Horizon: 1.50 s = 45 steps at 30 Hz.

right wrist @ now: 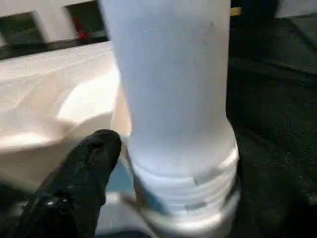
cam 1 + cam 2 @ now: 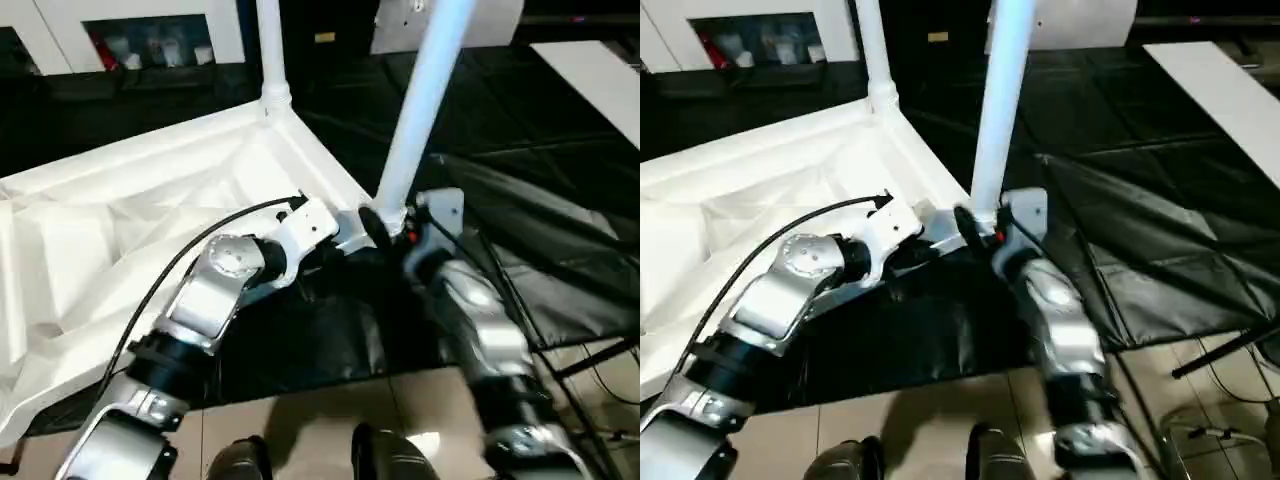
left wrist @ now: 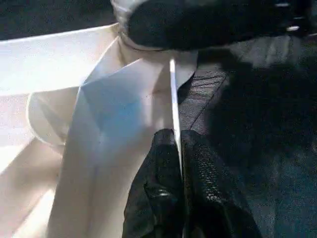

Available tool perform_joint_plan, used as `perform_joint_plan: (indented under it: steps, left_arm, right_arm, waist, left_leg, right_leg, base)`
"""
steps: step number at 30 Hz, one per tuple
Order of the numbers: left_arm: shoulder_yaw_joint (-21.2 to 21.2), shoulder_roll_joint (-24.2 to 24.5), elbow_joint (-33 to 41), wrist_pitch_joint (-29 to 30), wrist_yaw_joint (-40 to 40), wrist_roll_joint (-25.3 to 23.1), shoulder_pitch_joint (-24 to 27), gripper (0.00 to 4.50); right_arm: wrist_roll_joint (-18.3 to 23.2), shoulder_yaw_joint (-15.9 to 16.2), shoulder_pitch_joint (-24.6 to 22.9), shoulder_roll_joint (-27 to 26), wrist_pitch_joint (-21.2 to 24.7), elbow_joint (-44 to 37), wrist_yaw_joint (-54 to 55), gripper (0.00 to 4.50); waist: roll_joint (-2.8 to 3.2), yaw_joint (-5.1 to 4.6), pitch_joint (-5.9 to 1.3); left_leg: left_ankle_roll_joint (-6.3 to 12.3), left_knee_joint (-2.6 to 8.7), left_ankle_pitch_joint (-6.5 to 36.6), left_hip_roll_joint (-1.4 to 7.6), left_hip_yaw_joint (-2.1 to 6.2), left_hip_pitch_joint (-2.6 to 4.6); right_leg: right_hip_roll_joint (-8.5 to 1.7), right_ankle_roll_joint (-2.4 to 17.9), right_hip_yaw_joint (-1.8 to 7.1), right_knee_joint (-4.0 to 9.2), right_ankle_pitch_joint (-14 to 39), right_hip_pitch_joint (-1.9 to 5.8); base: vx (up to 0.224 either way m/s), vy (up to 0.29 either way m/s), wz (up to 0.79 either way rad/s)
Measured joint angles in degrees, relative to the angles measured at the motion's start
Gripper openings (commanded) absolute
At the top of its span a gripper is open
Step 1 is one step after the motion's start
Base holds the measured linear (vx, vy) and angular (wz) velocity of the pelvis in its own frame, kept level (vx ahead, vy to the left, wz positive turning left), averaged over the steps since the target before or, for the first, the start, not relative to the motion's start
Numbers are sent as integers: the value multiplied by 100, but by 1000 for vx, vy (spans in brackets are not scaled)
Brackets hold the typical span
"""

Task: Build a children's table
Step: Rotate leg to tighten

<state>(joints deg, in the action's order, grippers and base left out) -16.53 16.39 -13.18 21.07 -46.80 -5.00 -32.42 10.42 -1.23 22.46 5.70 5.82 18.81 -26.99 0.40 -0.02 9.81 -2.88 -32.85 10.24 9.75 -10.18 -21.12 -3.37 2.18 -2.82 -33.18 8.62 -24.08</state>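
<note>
The children's table top (image 2: 130, 200) lies upside down on a black mat, ribbed underside up. One white leg (image 2: 270, 45) stands upright in its far corner socket. A second leg (image 2: 425, 100) rises from the near right corner, its threaded base (image 1: 183, 183) at the socket. My right gripper (image 2: 385, 222) sits around that base. My left gripper (image 3: 177, 136) is shut on the thin rim of the table top (image 3: 173, 94), just left of that corner.
Black floor mats (image 2: 520, 200) spread to the right, with a raised fold near my right forearm. A white board (image 2: 600, 75) lies at the far right. Pale cabinets (image 2: 150, 30) stand behind. Tiled floor (image 2: 330, 420) runs along the near edge.
</note>
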Motion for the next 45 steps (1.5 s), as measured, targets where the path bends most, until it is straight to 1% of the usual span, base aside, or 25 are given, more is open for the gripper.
perform_joint_plan:
  steps: [4,7,9,10,13,15,18,19,20,21,22,24,26,27,29,30,31,33,34,35,37,43,45]
  left_arm:
    - [56,289,-26,-401,-354,116,78,0]
    - [58,590,-93,-781,-813,278,123,0]
    - [75,719,-122,-936,-1063,351,153,0]
    - [70,772,-159,-1037,-1223,385,154,0]
    - [20,970,-207,-1245,-1733,566,175,0]
    - [1,1072,-280,-1375,-2014,657,173,0]
    - [-92,1216,-441,-1688,-2397,711,104,0]
    - [-144,1239,-494,-1773,-2488,711,54,0]
    - [-168,1246,-548,-1835,-2571,711,20,0]
    - [-182,1259,-567,-1890,-2630,710,13,0]
    - [-204,1286,-590,-1953,-2721,710,-7,0]
    - [-245,1302,-649,-1993,-2820,710,-71,0]
    - [-257,1302,-708,-2017,-2897,710,-131,0]
    - [-257,1302,-743,-2031,-2915,711,-144,0]
    - [-257,1302,-813,-2106,-2934,712,-163,0]
    - [-258,1301,-841,-2140,-2939,712,-173,0]
    - [-260,1301,-882,-2165,-2947,712,-189,0]
    - [-259,1301,-915,-2196,-2959,713,-202,0]
    - [-258,1301,-919,-2204,-2977,712,-202,0]
    - [-256,1303,-923,-2209,-2987,713,-202,0]
    - [-256,1308,-945,-2225,-2999,713,-203,0]
    - [-242,1303,-960,-2215,-2991,743,-203,0]
    - [-199,1263,-928,-2031,-2892,747,-184,0]
  right_arm:
    - [294,-57,-105,570,-29,-237,-931,444]
    - [432,119,-140,1232,43,-509,-1922,444]
    - [477,133,-151,1465,63,-531,-2265,444]
    - [481,193,-147,1549,88,-529,-2476,444]
    - [475,502,-107,1865,92,-497,-3126,444]
    - [470,608,-16,1999,86,-449,-3411,444]
    - [471,748,216,2116,86,-358,-3859,444]
    - [471,794,276,2149,82,-323,-3988,444]
    - [466,857,320,2176,77,-274,-4107,427]
    - [460,901,339,2182,67,-246,-4211,427]
    - [453,998,385,2194,46,-187,-4348,407]
    - [444,1100,431,2199,35,-155,-4501,398]
    - [441,1174,485,2206,30,-77,-4643,374]
    - [431,1189,501,2207,29,-40,-4677,374]
    - [397,1192,534,2206,20,16,-4724,354]
    - [387,1192,554,2204,15,49,-4736,354]
    - [359,1202,602,2203,3,107,-4771,336]
    - [350,1224,658,2202,-18,175,-4815,322]
    - [347,1232,662,2203,-30,186,-4826,304]
    - [347,1236,662,2202,-38,187,-4836,304]
    - [347,1244,662,2201,-44,187,-4847,282]
    - [343,1221,622,2161,-91,184,-4787,272]
    - [348,1099,470,2004,-76,122,-4527,272]
  waist:
    - [8,21,-5]
    - [10,34,-5]
    - [9,35,-6]
    - [10,35,-6]
    - [9,53,-5]
    - [7,74,-4]
    - [4,111,-3]
    - [4,146,-3]
    - [3,172,-3]
    - [2,192,-3]
    - [1,204,-2]
    - [-1,219,-1]
    - [-4,226,0]
    - [-4,226,0]
    - [-5,223,0]
    - [-5,222,0]
    - [-8,218,1]
    - [-17,218,1]
    - [-19,220,0]
    - [-19,221,0]
    - [-20,220,-1]
    - [-20,217,-1]
    - [-28,213,-6]
  left_leg:
    - [28,35,-18,17,4,1]
    - [31,37,-20,23,10,-6]
    - [31,33,-20,24,10,-8]
    - [30,26,-19,24,10,-13]
    - [30,16,-19,21,10,-20]
    - [30,9,-19,20,10,-22]
    - [30,0,-19,21,10,-22]
    - [30,-2,-19,21,10,-21]
    - [30,-3,-19,21,10,-21]
    - [30,-4,-19,21,10,-22]
    - [30,-4,-19,21,9,-24]
    - [30,-5,-19,21,9,-26]
    - [30,-8,-19,21,9,-29]
    - [30,-9,-19,21,9,-29]
    - [30,-12,-19,22,9,-30]
    - [30,-13,-19,22,9,-29]
    - [30,-16,-19,22,9,-29]
    - [30,-22,-19,24,10,-28]
    - [30,-22,-19,25,10,-28]
    - [30,-22,-19,25,10,-28]
    - [29,-25,-19,25,10,-29]
    - [29,-28,-19,25,10,-28]
    - [29,-27,-19,26,10,-21]
  right_leg:
    - [8,-9,-30,-1,0,-16]
    - [10,-6,-46,-2,5,-26]
    - [9,-5,-47,-1,6,-25]
    - [7,-5,-47,-2,6,-26]
    - [0,-4,-47,0,5,-26]
    - [-2,-2,-47,-1,4,-24]
    - [-3,2,-47,-4,1,-21]
    - [-3,2,-47,-4,1,-18]
    - [-3,2,-47,-4,1,-17]
    - [-4,2,-47,-4,1,-16]
    - [-5,2,-47,-4,1,-17]
    - [-5,2,-47,-4,1,-18]
    - [-5,2,-48,-5,1,-19]
    - [-5,2,-48,-5,1,-19]
    - [-5,2,-48,-8,1,-20]
    - [-5,2,-48,-10,1,-20]
    - [-6,2,-48,-16,1,-21]
    - [-6,2,-48,-26,2,-22]
    - [-6,1,-50,-27,2,-22]
    - [-6,1,-50,-27,2,-22]
    - [-6,1,-49,-28,2,-22]
    - [-6,1,-49,-31,2,-22]
    - [-6,1,-50,-33,2,-18]
  base:
    - [0,0,0]
    - [0,0,0]
    - [0,0,0]
    - [0,0,0]
    - [0,0,0]
    - [0,0,0]
    - [0,0,0]
    - [0,0,0]
    - [0,0,0]
    - [0,0,0]
    - [0,0,0]
    - [0,0,0]
    - [0,0,0]
    - [0,0,0]
    - [0,0,0]
    - [0,0,0]
    - [0,0,0]
    - [0,0,0]
    - [0,0,0]
    - [0,0,0]
    - [0,0,0]
    - [0,0,0]
    - [0,0,0]
